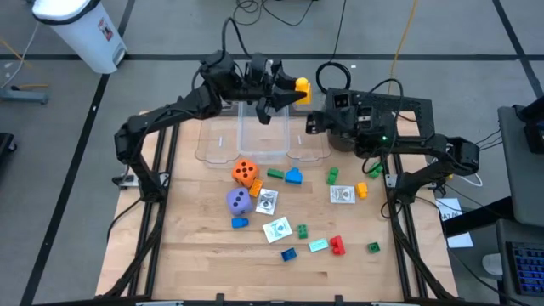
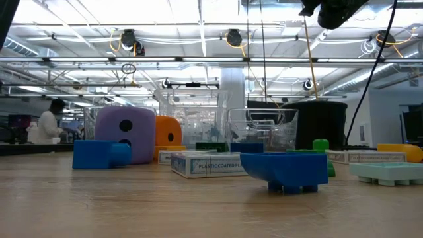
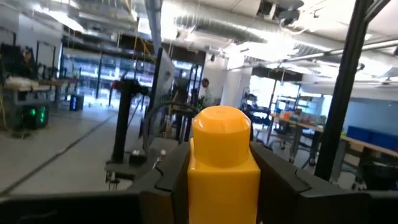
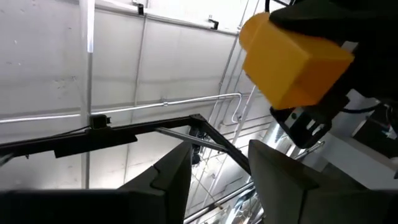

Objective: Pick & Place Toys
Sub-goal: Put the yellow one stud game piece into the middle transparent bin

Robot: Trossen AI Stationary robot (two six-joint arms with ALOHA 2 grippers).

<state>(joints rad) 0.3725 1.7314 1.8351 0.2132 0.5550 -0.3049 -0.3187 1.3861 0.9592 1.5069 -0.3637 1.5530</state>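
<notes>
Left gripper point(image 3: 224, 180) pinching yellow block point(image 3: 222, 165), right gripper point(image 4: 217, 168) spread, card box point(image 2: 208, 163) seemingly reading "PLASTIC COATED"

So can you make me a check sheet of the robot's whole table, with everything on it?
Surface: wooden table, toys scattered mid-table.
Job's things: yellow block held up above the clear tub; orange die and purple die side by side; small building blocks and white cards lying loose.
Clutter: black pot to the right of the tub.
Grippers: left gripper shut on the yellow block; right gripper open, empty, beside it.
Cables: black and yellow leads on the floor beyond.
Surroundings: white bin; a person far off.
</notes>
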